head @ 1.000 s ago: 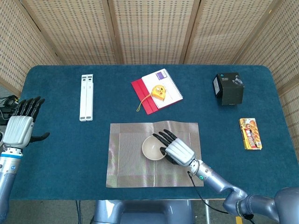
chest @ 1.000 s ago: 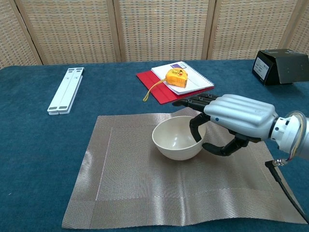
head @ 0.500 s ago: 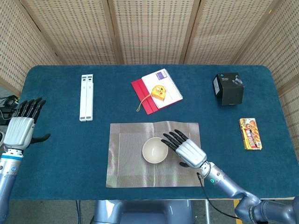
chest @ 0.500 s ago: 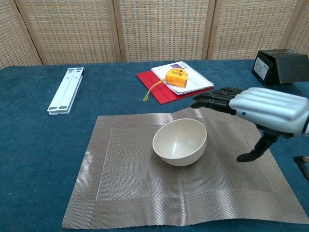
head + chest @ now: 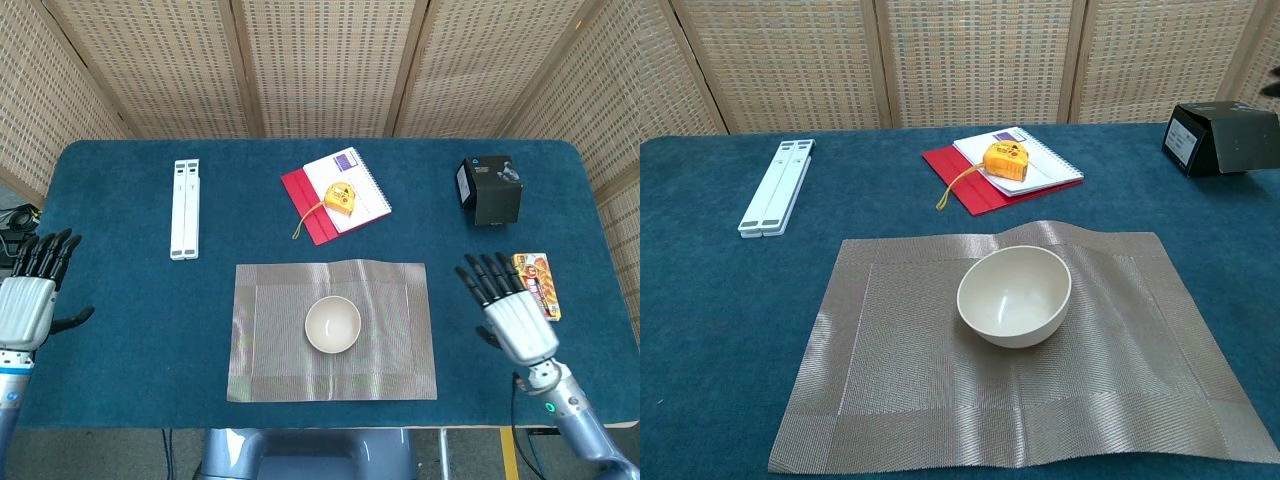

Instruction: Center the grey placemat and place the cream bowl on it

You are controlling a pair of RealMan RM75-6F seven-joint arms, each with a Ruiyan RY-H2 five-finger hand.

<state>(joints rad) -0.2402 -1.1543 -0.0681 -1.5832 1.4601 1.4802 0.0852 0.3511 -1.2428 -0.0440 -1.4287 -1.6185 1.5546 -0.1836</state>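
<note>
Pulled back from the cream bowl (image 5: 332,324), the right hand (image 5: 512,318) now hovers at the lower right of the head view, fingers spread and holding nothing, well apart from the bowl and just beside the orange packet (image 5: 536,286). That bowl sits upright near the middle of the grey placemat (image 5: 270,340), which lies centred along the table's near edge; its far edge buckles up slightly in the chest view. At the far left the left hand (image 5: 28,298) hangs off the table's side, fingers apart and empty. Bare blue cloth (image 5: 120,330) flanks the mat on both sides; the red notebook with tape measure (image 5: 340,197) lies beyond it.
</note>
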